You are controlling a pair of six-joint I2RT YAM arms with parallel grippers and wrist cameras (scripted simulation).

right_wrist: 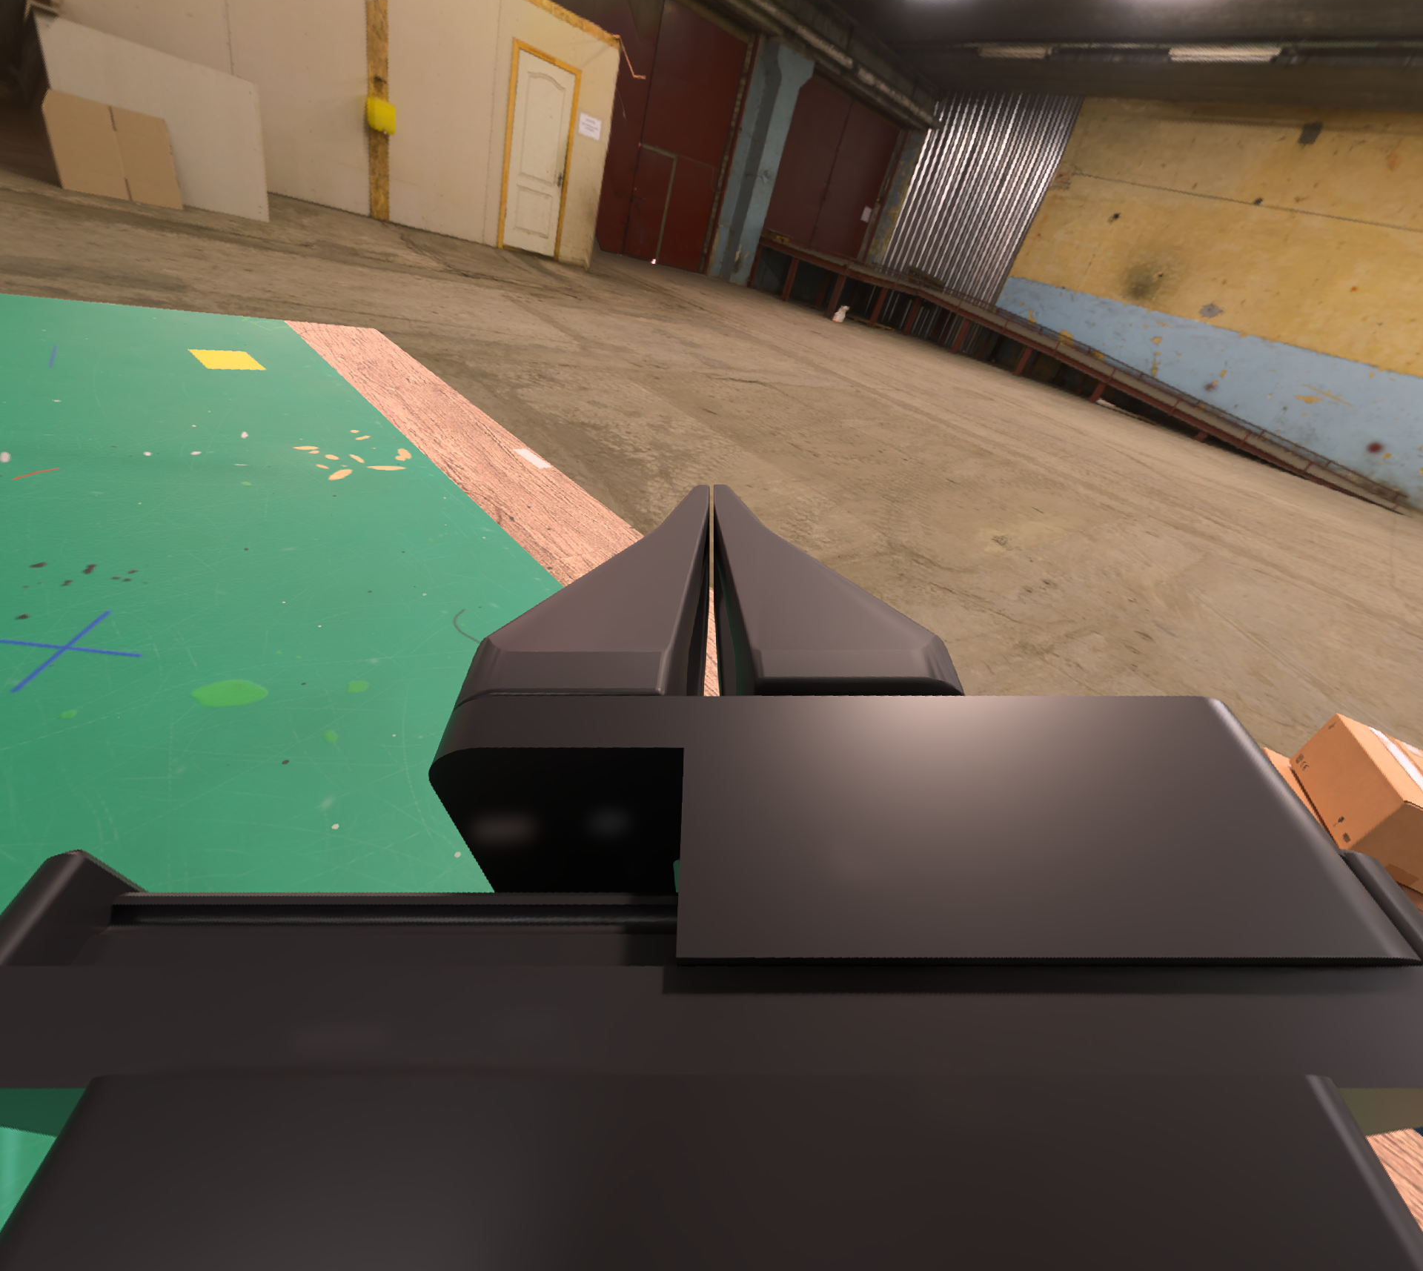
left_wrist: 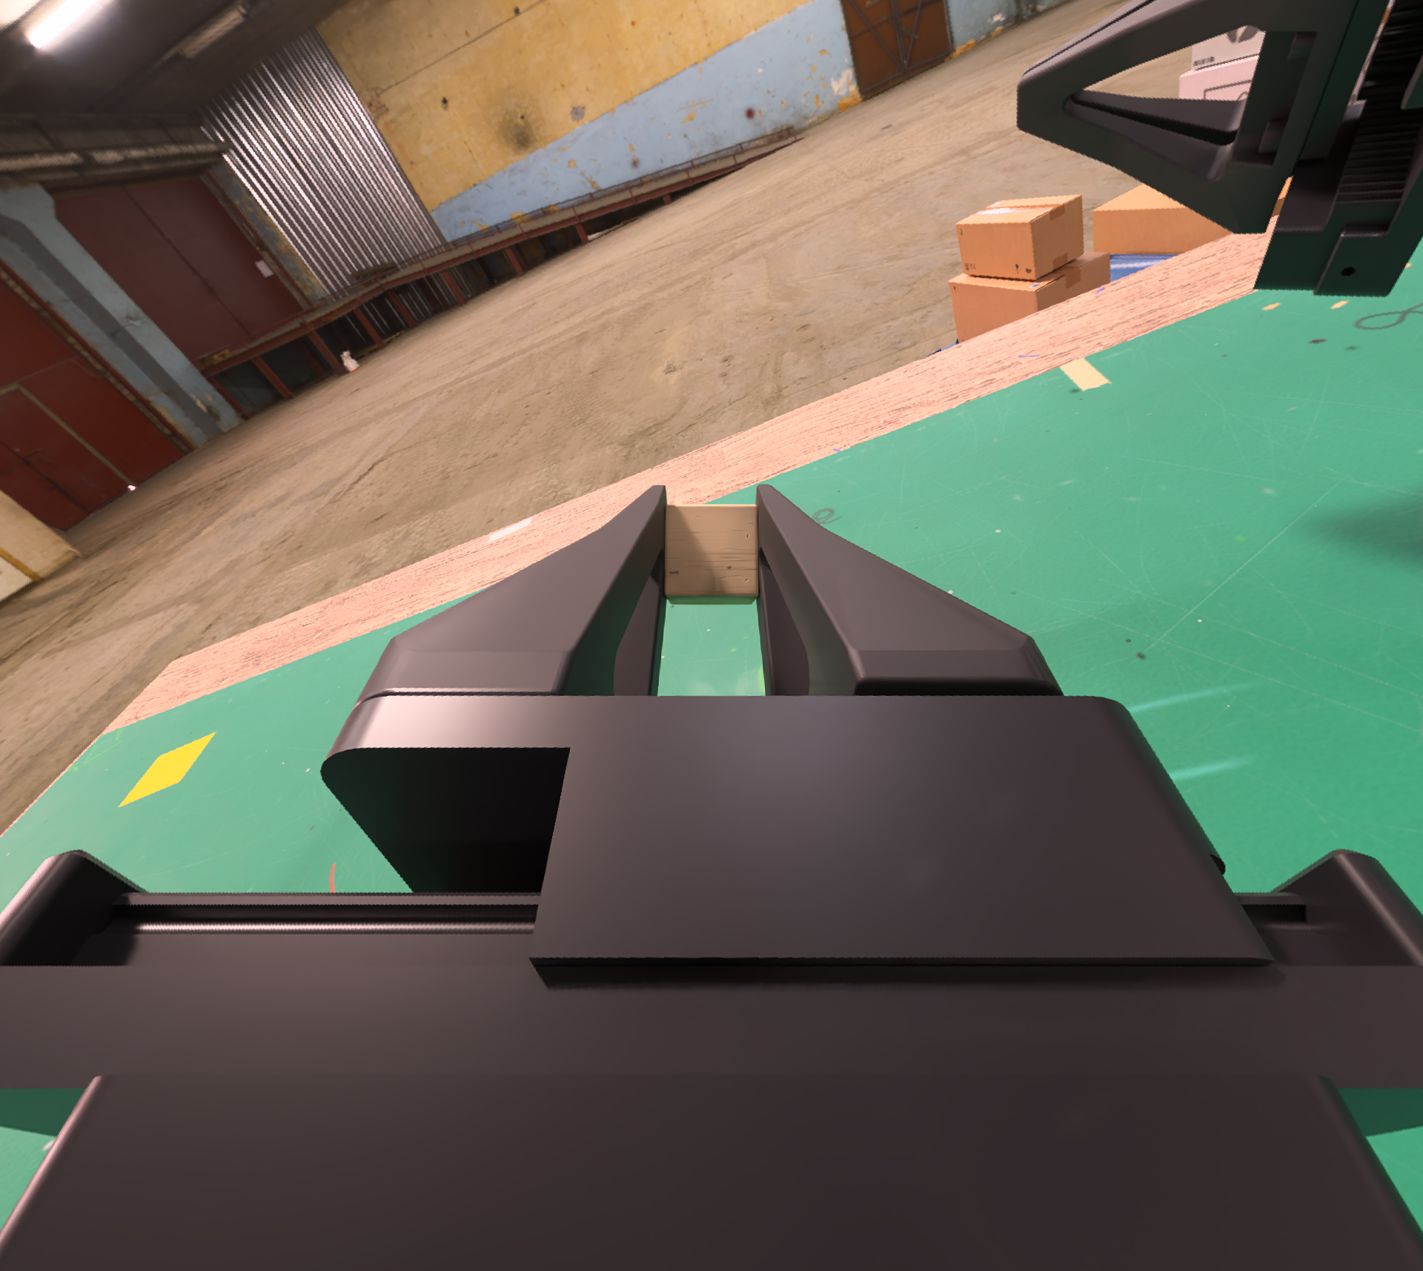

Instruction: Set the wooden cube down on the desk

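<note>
In the left wrist view my left gripper (left_wrist: 711, 502) is shut on the pale wooden cube (left_wrist: 710, 550), which sits between the two black fingertips. The cube hangs over the green mat (left_wrist: 1078, 579) near the desk's wooden edge (left_wrist: 539, 572); I cannot tell whether it touches the surface. In the right wrist view my right gripper (right_wrist: 711, 491) is shut and empty, its fingers pressed together above the desk's wooden edge (right_wrist: 493, 456). The right gripper also shows at the top right of the left wrist view (left_wrist: 1032, 102).
The green mat (right_wrist: 192, 579) covers the desk and carries a yellow patch (left_wrist: 168, 768) (right_wrist: 226, 359), a blue cross (right_wrist: 65, 649) and paint specks. Cardboard boxes (left_wrist: 1020, 256) (right_wrist: 1363, 795) stand on the floor beyond the desk edge.
</note>
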